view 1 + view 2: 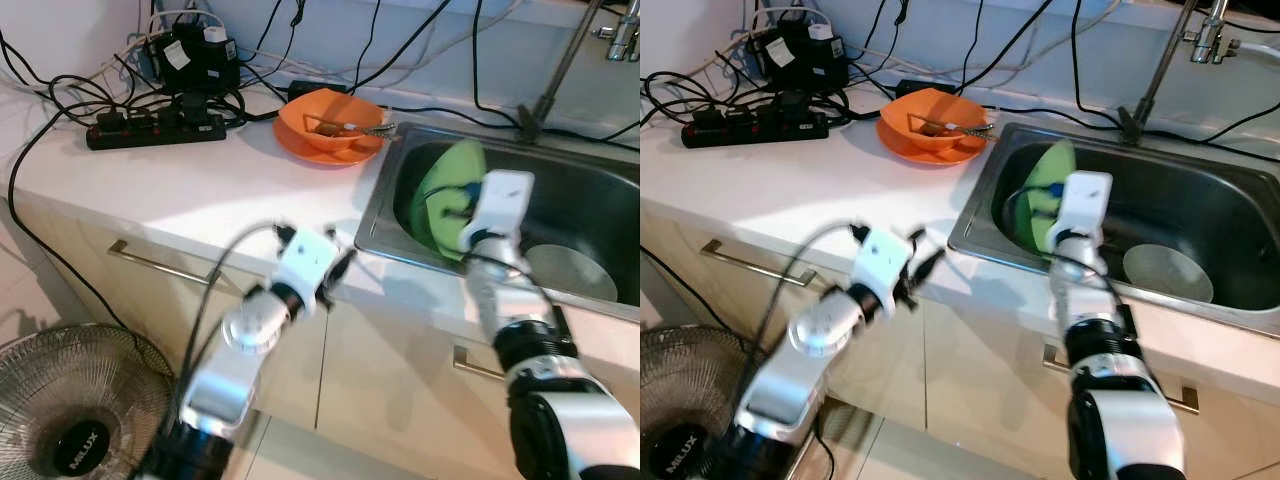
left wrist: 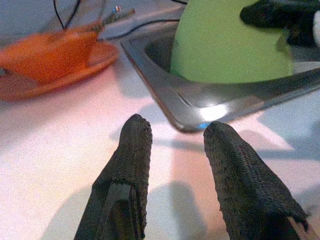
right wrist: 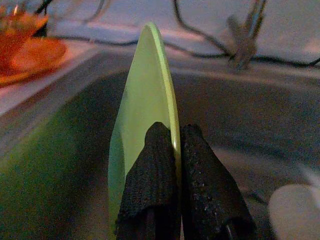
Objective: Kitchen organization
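Note:
My right gripper (image 3: pixel 175 145) is shut on the rim of a green plate (image 1: pixel 445 190), held on edge inside the steel sink (image 1: pixel 385 205) near its left wall. The plate (image 3: pixel 145 105) stands between the two pads. My left gripper (image 2: pixel 172 145) is open with nothing between its fingers, hovering low over the white counter (image 1: pixel 200 190) just in front of the sink's near left corner. An orange bowl (image 1: pixel 325 118) with a spoon in it sits on an orange plate (image 1: pixel 300 148) on the counter, left of the sink.
A white bowl (image 1: pixel 570 270) lies in the sink bottom to the right. A faucet (image 1: pixel 560 60) rises behind the sink. A black power strip (image 1: pixel 155 128) and tangled cables sit at the back left. A floor fan (image 1: pixel 75 410) stands at the lower left, by the cabinet drawers.

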You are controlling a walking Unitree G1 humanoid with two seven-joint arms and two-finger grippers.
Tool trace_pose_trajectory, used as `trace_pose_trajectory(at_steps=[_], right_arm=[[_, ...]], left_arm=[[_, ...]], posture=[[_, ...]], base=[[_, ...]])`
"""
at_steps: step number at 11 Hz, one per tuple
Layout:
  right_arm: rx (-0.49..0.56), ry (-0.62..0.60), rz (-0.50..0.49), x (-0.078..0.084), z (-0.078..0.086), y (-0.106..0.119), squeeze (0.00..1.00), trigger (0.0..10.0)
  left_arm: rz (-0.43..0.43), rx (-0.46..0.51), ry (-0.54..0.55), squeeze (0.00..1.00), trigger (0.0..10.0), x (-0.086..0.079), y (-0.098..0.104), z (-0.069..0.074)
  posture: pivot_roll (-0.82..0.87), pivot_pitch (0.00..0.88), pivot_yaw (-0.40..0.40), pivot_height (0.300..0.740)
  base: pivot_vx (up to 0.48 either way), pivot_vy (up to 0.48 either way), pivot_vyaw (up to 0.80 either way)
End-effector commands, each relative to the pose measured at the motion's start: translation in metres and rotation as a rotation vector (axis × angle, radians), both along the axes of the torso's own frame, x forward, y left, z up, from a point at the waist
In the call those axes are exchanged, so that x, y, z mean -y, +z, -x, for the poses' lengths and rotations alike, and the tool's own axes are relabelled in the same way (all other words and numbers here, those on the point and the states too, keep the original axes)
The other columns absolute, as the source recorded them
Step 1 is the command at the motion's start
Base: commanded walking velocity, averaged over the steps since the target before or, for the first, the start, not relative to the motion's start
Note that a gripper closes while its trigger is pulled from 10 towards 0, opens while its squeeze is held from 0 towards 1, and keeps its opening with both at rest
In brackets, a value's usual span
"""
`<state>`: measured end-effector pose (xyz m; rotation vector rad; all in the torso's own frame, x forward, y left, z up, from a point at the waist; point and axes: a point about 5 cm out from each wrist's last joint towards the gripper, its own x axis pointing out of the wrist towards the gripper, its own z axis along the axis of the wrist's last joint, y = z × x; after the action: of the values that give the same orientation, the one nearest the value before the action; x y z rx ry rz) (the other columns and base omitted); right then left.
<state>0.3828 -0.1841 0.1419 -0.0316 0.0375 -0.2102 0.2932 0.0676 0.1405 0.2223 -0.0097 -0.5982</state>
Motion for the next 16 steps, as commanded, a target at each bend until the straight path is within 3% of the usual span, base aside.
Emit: trace_pose_trajectory(at_steps=[1, 5, 6, 7, 8, 9, 13, 14, 15, 16], right_arm=[[0.058, 0.023, 0.016, -0.005, -0.008, 0.020, 0.00, 10.0], [0.021, 0.056, -0.011, -0.013, -0.013, 0.018, 0.00, 10.0], [0.018, 0.067, -0.020, -0.015, -0.013, 0.018, 0.24, 10.0], [0.013, 0.075, -0.022, -0.017, -0.014, 0.018, 0.74, 10.0], [0.010, 0.079, -0.020, -0.018, -0.014, 0.017, 0.65, 10.0], [0.007, 0.086, -0.018, -0.019, -0.014, 0.016, 0.00, 10.0], [0.050, 0.081, 0.008, -0.017, -0.015, 0.024, 0.00, 10.0], [0.076, 0.063, 0.017, -0.011, -0.016, 0.030, 0.48, 10.0], [0.086, 0.046, 0.049, -0.007, -0.016, 0.033, 0.83, 10.0], [0.100, 0.041, 0.061, -0.006, -0.016, 0.035, 0.00, 10.0]], left_arm=[[0.027, -0.018, 0.003, 0.00, 10.0, 0.000, 0.001, 0.000], [0.037, -0.027, -0.001, 0.00, 10.0, 0.003, 0.004, 0.001], [0.038, -0.027, 0.004, 0.00, 10.0, 0.003, 0.004, 0.000], [0.038, -0.027, 0.004, 0.00, 10.0, 0.003, 0.004, 0.000], [0.038, -0.027, 0.004, 0.00, 10.0, 0.003, 0.005, 0.000], [0.041, -0.024, 0.007, 0.00, 10.0, 0.003, 0.005, 0.000], [0.040, -0.012, 0.020, 0.00, 10.0, 0.001, 0.006, -0.002], [0.036, -0.011, 0.021, 0.00, 10.0, 0.001, 0.005, -0.003], [0.032, -0.011, 0.022, 0.00, 10.0, 0.001, 0.005, -0.002], [0.031, -0.011, 0.022, 0.00, 10.0, 0.001, 0.005, -0.002]], posture=[[0.26, 0.031, -0.037, 0.740], [0.26, 0.036, -0.042, 0.740], [0.26, 0.035, -0.044, 0.740], [0.26, 0.035, -0.045, 0.740], [0.26, 0.035, -0.045, 0.740], [0.26, 0.032, -0.046, 0.740], [0.26, 0.031, -0.043, 0.740], [0.25, 0.030, -0.042, 0.740], [0.25, 0.030, -0.043, 0.740], [0.25, 0.031, -0.041, 0.740]], base=[[0.000, 0.000, 0.00], [0.000, 0.000, 0.00], [0.000, 0.000, 0.00], [0.000, 0.000, 0.00], [0.000, 0.000, 0.00], [0.000, 0.000, 0.00], [0.000, 0.000, 0.00], [0.000, 0.000, 0.00], [0.000, 0.000, 0.00], [0.000, 0.000, 0.00]])
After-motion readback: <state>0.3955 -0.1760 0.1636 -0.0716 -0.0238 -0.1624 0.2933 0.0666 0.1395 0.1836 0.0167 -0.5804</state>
